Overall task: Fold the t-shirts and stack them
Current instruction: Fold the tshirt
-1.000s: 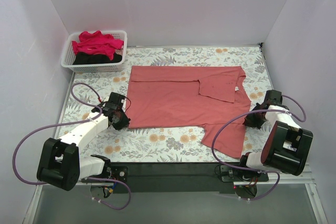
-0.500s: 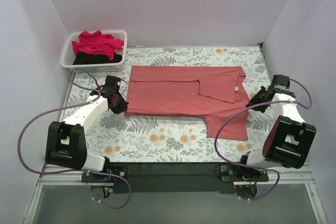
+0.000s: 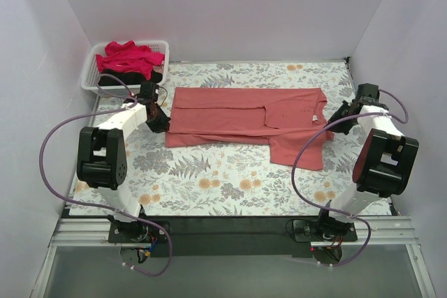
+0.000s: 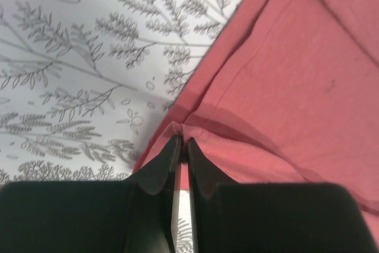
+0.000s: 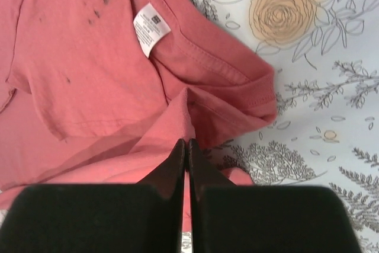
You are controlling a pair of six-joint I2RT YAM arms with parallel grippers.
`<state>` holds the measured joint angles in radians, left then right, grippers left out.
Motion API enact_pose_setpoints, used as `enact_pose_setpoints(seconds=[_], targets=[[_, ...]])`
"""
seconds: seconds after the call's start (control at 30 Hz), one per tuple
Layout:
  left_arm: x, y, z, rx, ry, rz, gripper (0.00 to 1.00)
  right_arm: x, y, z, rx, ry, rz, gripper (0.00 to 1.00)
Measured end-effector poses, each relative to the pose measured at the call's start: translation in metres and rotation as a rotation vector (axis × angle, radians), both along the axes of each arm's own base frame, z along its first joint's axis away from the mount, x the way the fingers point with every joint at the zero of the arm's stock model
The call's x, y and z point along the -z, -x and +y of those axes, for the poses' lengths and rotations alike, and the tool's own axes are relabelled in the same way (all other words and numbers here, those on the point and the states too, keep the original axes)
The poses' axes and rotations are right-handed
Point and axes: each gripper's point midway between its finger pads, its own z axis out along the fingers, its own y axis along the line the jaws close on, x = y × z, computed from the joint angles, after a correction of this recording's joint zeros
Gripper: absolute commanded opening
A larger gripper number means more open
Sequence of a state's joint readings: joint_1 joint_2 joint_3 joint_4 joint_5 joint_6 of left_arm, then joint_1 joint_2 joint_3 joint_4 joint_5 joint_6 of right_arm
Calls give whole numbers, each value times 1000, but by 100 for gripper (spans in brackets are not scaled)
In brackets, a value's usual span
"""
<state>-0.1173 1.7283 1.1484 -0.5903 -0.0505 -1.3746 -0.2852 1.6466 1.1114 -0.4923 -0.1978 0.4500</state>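
white walls (image 3: 223, 12) stand round a flowery bench (image 3: 209, 186). the red tee (image 3: 223, 120) lies across its far half, partly folded. a basket (image 3: 91, 83) in the far left corner holds a pink tee (image 3: 126, 57) over a black tee (image 3: 133, 77). the left claw (image 3: 159, 125) pinches the red tee's left edge and the right claw (image 3: 340, 118) pinches cloth by the collar. both should move together and lay the edges even.

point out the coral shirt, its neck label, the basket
coral shirt (image 3: 223, 113), top view, middle of body
neck label (image 5: 151, 28), right wrist view, centre of tag
basket (image 3: 89, 71), top view, left rim
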Motion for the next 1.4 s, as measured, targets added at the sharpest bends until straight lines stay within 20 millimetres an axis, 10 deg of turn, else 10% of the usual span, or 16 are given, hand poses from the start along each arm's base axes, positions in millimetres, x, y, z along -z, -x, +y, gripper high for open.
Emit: enact_pose_setpoints(seconds=[0.7, 1.13, 1.4], targets=[[17, -52, -4, 120, -41, -23, 1, 32, -29, -9, -7, -5, 66, 4], [1, -59, -8, 147, -49, -92, 72, 14, -38, -18, -13, 55, 6, 56], [-56, -5, -2, 63, -19, -224, 82, -19, -4, -34, 101, 82, -136, 65]])
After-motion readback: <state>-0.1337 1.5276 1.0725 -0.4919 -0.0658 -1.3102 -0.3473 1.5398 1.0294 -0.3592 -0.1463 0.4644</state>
